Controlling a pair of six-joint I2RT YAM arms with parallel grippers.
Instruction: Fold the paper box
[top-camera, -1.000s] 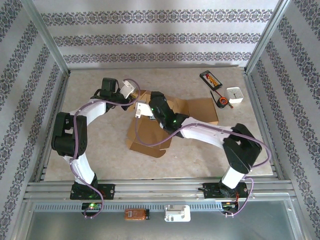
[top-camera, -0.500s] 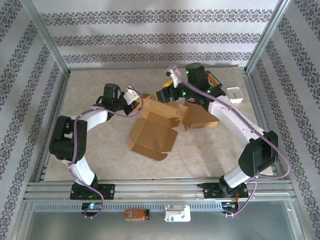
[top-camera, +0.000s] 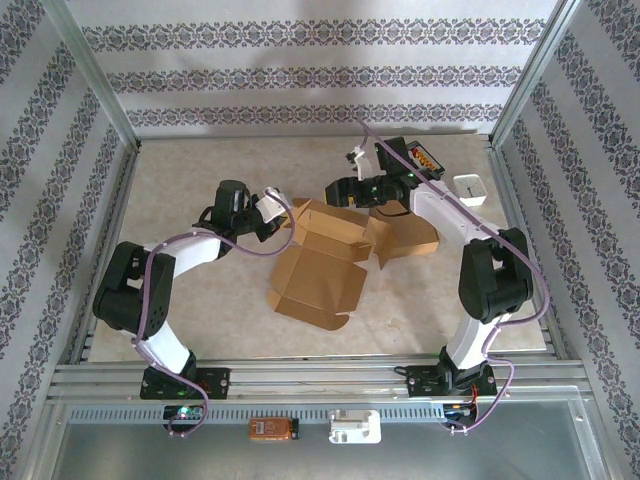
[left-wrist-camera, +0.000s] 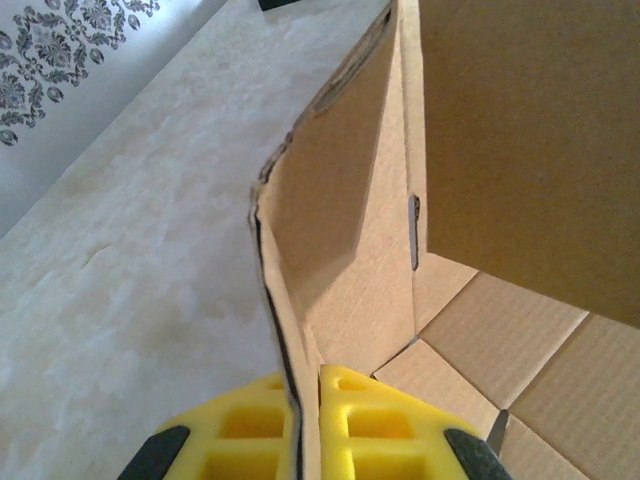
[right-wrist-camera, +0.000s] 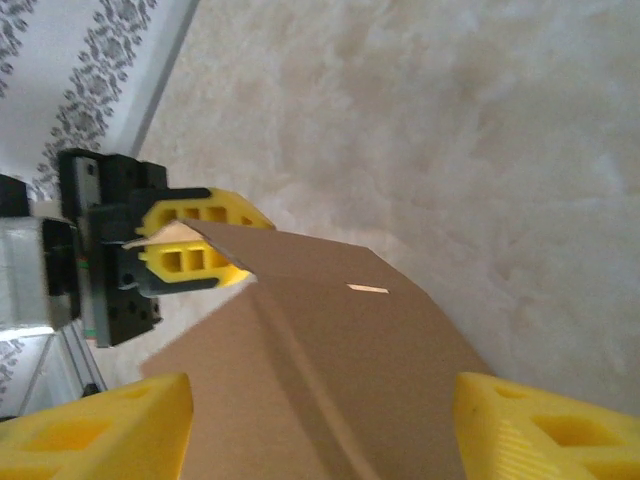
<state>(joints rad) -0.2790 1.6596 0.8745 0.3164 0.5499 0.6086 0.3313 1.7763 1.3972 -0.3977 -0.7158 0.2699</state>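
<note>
1. One paper box (top-camera: 325, 255) of brown corrugated card sits about mid-table, partly raised: its far walls stand up, and a flat panel lies open toward the near edge.
2. Note a further flat flap spreading to the right, under the right arm's forearm.
3. Your left gripper (top-camera: 272, 208) is at the box's left far corner. On the left wrist view the left gripper (left-wrist-camera: 308, 405) has its yellow fingers (left-wrist-camera: 375, 420) pressed together on the thin edge of an upright wall of the paper box (left-wrist-camera: 370, 200), so it is pinching the card.
4. From the right wrist camera you can see the left gripper (right-wrist-camera: 185, 250) with the corner of the paper box (right-wrist-camera: 330, 350) nipped between its pads.
5. Your right gripper (top-camera: 340, 190) hovers at the box's far edge, its jaws spread wide.
6. On its own camera the right gripper (right-wrist-camera: 320, 430) shows a finger at each lower corner, with the cardboard panel between them; you cannot tell whether either finger touches it.
7. Beyond the box, a black case (top-camera: 423, 158) and a small white cube (top-camera: 470, 190) lie near the right far corner of the table (top-camera: 200, 310), well apart from the box.
</note>
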